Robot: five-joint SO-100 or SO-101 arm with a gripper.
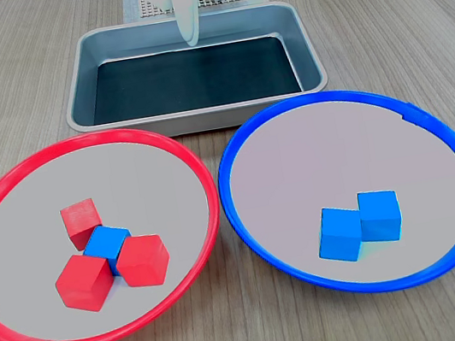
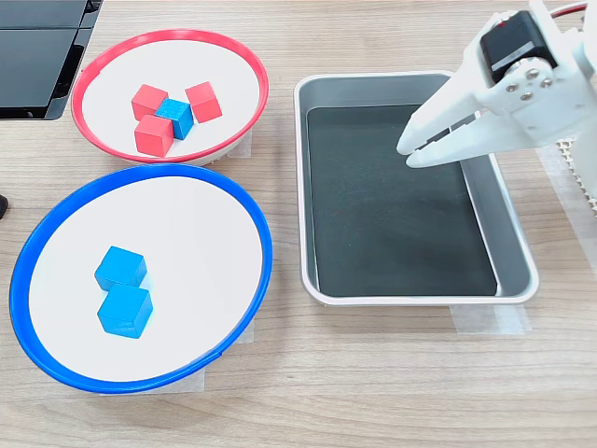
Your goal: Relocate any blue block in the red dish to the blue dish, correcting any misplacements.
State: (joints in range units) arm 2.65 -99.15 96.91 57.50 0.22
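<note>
Pre-reach: blue block (image 1: pixel 106 241) wedged between 3 red cubes (image 1: pixel 80 218) at red dish (image 1: pixel 4 180) center, claw (image 2: pixel 417 150) empty, nearly together over tray (image 2: pixel 303 187); next reach 10 o'clock in second exterior view, open wider.

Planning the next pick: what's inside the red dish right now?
The red dish holds three red cubes clustered around one blue block in both exterior views. The cubes press close, covering part of the block's sides; its top and part of its sides show clearly.
</note>
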